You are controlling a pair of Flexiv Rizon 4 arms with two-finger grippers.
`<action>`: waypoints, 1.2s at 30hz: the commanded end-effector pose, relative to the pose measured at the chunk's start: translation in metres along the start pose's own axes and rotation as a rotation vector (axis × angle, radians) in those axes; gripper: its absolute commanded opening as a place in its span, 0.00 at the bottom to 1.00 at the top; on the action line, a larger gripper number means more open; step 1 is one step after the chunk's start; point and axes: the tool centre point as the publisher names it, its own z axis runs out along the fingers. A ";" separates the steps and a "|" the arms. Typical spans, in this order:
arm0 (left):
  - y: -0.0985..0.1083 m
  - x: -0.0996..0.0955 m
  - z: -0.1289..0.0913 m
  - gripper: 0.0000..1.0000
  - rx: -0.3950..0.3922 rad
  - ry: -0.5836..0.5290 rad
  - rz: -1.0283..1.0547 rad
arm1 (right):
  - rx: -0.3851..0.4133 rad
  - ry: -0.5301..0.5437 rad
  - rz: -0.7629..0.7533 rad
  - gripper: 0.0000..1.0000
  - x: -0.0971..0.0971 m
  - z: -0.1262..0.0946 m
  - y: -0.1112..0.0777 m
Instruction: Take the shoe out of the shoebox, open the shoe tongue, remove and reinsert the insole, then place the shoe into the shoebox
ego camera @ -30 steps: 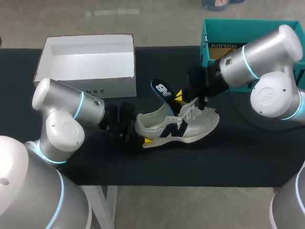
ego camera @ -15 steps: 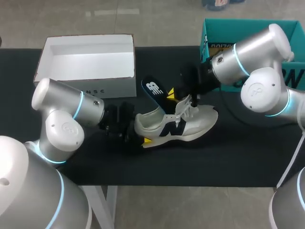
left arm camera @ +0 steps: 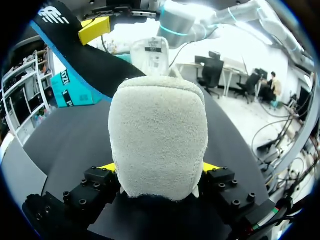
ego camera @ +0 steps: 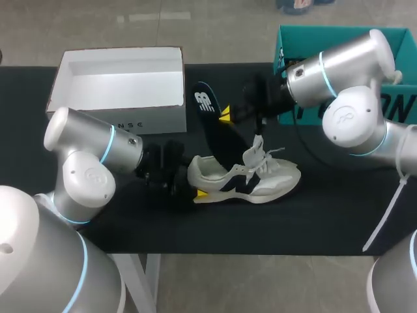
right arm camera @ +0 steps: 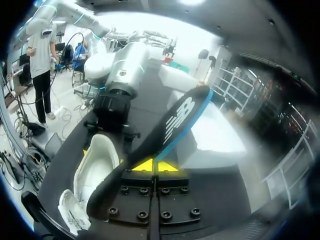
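Note:
A white shoe [ego camera: 246, 180] with a navy mark lies on its sole on the black table, toe to the right. My left gripper [ego camera: 195, 190] is shut on its heel [left arm camera: 157, 145], with a yellow tip on each side. My right gripper [ego camera: 226, 117] is shut on the black, blue-edged insole [ego camera: 215, 124]. The insole slants up out of the shoe's opening toward the white shoebox [ego camera: 117, 91]. In the right wrist view the insole [right arm camera: 167, 127] runs from between the yellow tips [right arm camera: 152, 165] out ahead, with the shoe [right arm camera: 95, 165] below beside it. Its lower end near the shoe's mouth is hidden.
The open white shoebox stands at the back left of the table [ego camera: 326, 215]. A teal box [ego camera: 290, 55] sits at the back right, behind my right arm. A cable trails on the table at the right.
My right gripper has moved up and to the left with the insole, pulling it further out of the shoe. The shoe's front has dropped flatter on the table. My left arm has stayed put.

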 end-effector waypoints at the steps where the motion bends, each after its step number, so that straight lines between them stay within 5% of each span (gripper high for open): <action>1: 0.001 0.001 0.001 0.00 -0.002 -0.001 0.000 | -0.098 -0.044 -0.002 0.00 0.001 -0.007 0.000; 11: 0.001 0.001 0.001 0.00 -0.002 -0.001 0.000 | -0.204 -0.143 -0.086 0.00 -0.020 -0.056 0.038; 19: 0.001 0.001 0.001 0.00 -0.002 -0.001 0.000 | -0.196 -0.120 -0.125 0.00 -0.042 -0.085 0.060; 26: 0.001 0.001 0.001 0.00 -0.002 -0.001 0.000 | -0.279 -0.087 -0.129 0.00 -0.054 -0.109 0.071; 36: 0.001 0.001 0.001 0.00 -0.002 -0.001 0.000 | -0.279 -0.087 -0.129 0.00 -0.054 -0.109 0.071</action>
